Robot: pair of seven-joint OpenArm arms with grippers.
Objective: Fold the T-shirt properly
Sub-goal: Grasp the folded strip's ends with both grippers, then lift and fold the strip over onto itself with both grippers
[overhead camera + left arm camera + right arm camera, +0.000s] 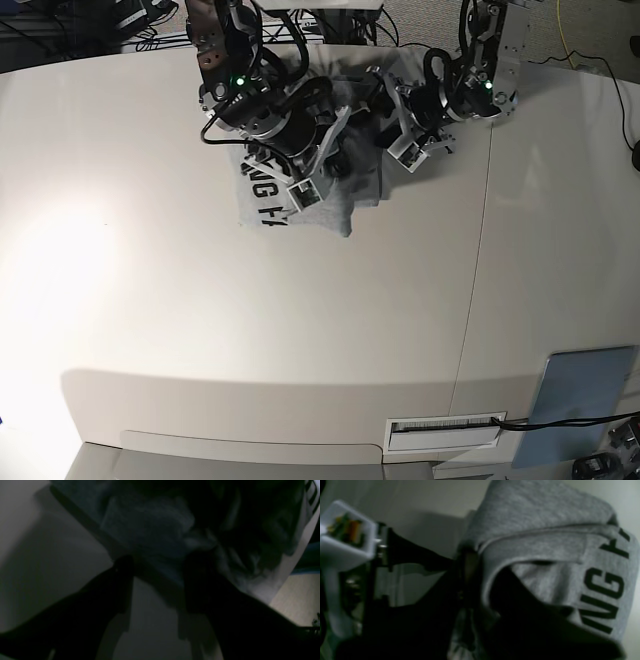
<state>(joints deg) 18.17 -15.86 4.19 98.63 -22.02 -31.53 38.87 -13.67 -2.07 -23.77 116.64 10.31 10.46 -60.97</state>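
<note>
Right gripper (335, 165) on T-shirt (262, 200) (grey, lettered).

White table (300, 330), bright glare at left, cabled floor (590, 40)

black block capitals on the grey t-shirt (545, 537), cut off by folds beside the right end effector: "ng", and a partial "h".

A robotics lab — a broad white table (300, 330) carries two bench-mounted arms, loose cables (600, 75) (yellow and black) trail across grey carpet (590, 30) behind, with equipment clutter nearby.
</note>
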